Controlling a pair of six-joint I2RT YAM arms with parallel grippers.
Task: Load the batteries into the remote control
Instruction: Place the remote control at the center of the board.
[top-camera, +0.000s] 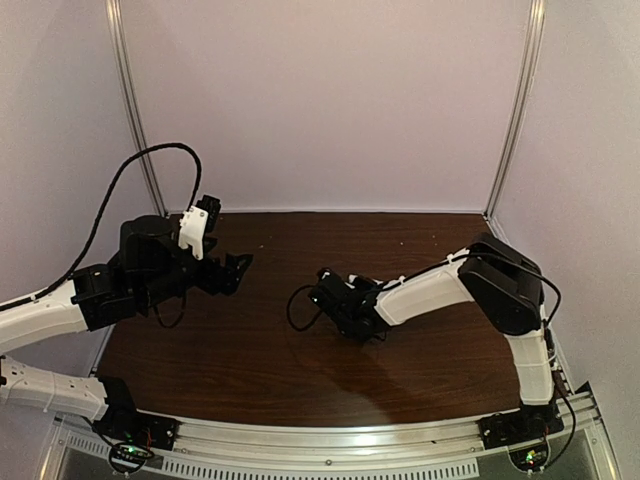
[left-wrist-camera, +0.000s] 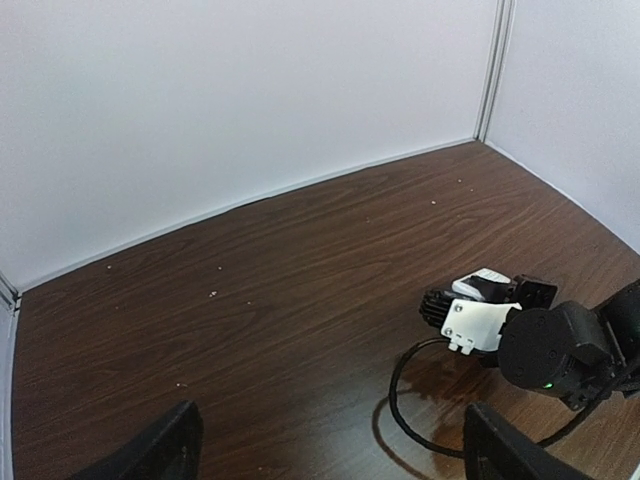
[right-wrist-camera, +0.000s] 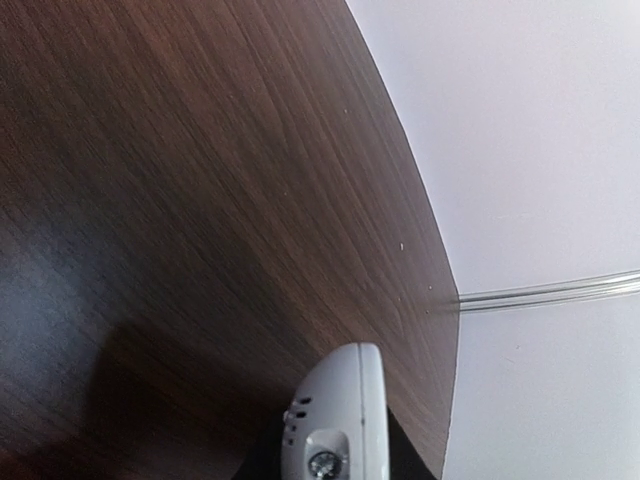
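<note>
Right tool (top-camera: 330, 292) is clamped on the remote (right-wrist-camera: 335, 420) over mid worktop (top-camera: 250, 380), likely to steady it for loading; left tool (top-camera: 238, 268) hangs by the left edge, fingers wide apart; no batteries show.

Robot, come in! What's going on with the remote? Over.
Left gripper open, empty. Right gripper shut on remote, up in the air. No batteries in sight. Nothing in the way.

table (top-camera: 250, 370): back wall (top-camera: 330, 100) behind it
right gripper (top-camera: 328, 285): above table centre
left gripper (top-camera: 237, 268): above table's left side, left of right gripper, well apart from it
remote control (right-wrist-camera: 335, 425): in right gripper, off the table
</note>
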